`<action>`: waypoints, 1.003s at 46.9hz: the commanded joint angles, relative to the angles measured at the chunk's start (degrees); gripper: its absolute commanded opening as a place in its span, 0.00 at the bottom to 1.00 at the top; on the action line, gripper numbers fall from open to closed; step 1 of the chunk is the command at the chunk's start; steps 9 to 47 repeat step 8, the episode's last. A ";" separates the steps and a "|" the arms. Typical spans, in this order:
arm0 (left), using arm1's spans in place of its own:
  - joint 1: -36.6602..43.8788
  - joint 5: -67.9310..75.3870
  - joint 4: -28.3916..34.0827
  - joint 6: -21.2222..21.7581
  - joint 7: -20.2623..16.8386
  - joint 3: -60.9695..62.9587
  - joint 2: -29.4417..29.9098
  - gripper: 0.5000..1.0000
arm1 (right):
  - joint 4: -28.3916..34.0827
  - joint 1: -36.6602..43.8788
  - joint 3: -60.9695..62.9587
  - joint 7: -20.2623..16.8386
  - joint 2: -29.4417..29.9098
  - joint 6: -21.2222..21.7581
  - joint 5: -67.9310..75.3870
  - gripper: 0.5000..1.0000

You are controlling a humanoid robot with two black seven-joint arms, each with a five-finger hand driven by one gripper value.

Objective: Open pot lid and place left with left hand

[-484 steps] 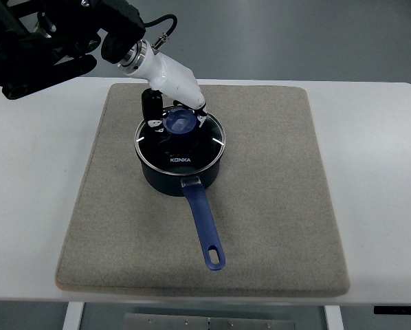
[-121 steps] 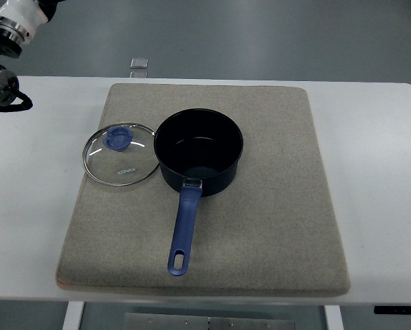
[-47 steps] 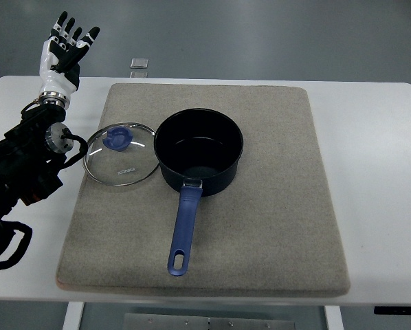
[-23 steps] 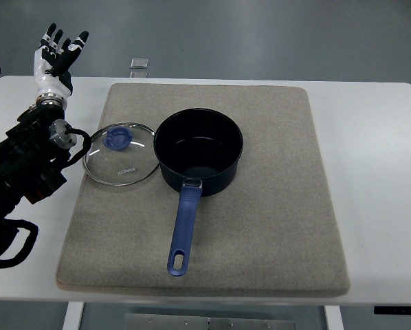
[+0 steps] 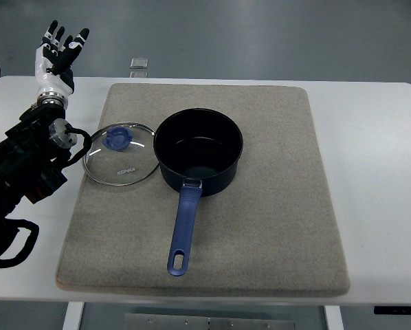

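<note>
Lying flat on the coarse grey mat, the round glass lid is touching the dark pot; left hand is hovering empty, fingers spread.

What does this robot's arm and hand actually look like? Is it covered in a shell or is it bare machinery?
Mostly bare machinery. The left arm is bulky black metal, with black cables looping off it and a round silver joint. The left hand is white, with a silver wrist ring, and its fingers are mostly black with small white bands at the joints. No other arm is visible.
</note>
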 commanded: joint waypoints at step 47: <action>0.02 0.03 0.04 -0.87 0.08 0.00 0.33 0.92 | 0.00 0.09 -0.12 0.00 0.00 0.41 -0.29 0.83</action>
